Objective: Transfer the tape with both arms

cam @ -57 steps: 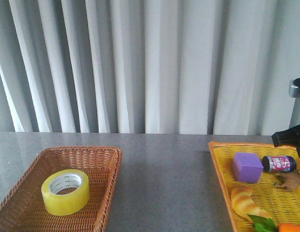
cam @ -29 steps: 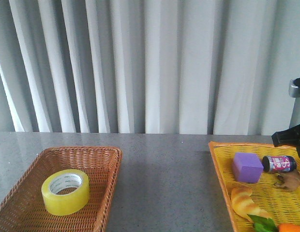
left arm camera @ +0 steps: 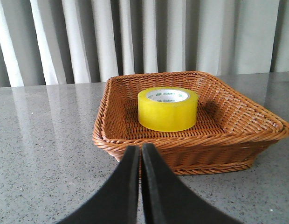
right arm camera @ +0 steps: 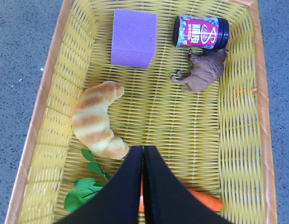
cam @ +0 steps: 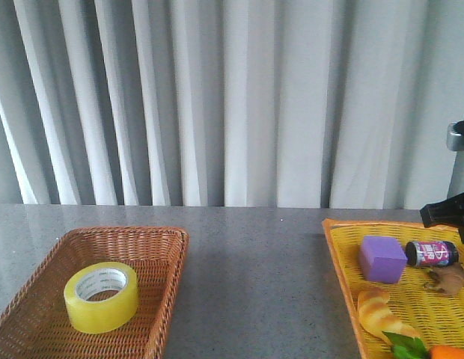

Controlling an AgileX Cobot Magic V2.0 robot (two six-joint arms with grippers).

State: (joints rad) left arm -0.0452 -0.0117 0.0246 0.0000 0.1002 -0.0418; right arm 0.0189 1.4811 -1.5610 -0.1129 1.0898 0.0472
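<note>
The yellow tape roll point(cam: 102, 296) with a white printed core lies flat in the brown wicker basket point(cam: 161, 247) at the front left. It also shows in the left wrist view point(left arm camera: 168, 108), inside the basket point(left arm camera: 116, 140). My left gripper point(left arm camera: 141, 149) is shut and empty, outside the basket, just short of its near rim. My right gripper point(right arm camera: 142, 150) is shut and empty, above the yellow basket point(right arm camera: 237, 121). Neither gripper's fingers show in the front view; only a black part of the right arm point(cam: 447, 211) shows at the right edge.
The yellow basket point(cam: 338, 258) at the right holds a purple block point(cam: 382, 259), a dark jar point(cam: 432, 253), a brown animal toy point(cam: 449, 280), a croissant toy point(cam: 383, 314) and a carrot point(right arm camera: 207, 201) with green leaves point(right arm camera: 86, 192). Grey curtains hang behind the grey table point(cam: 254, 277).
</note>
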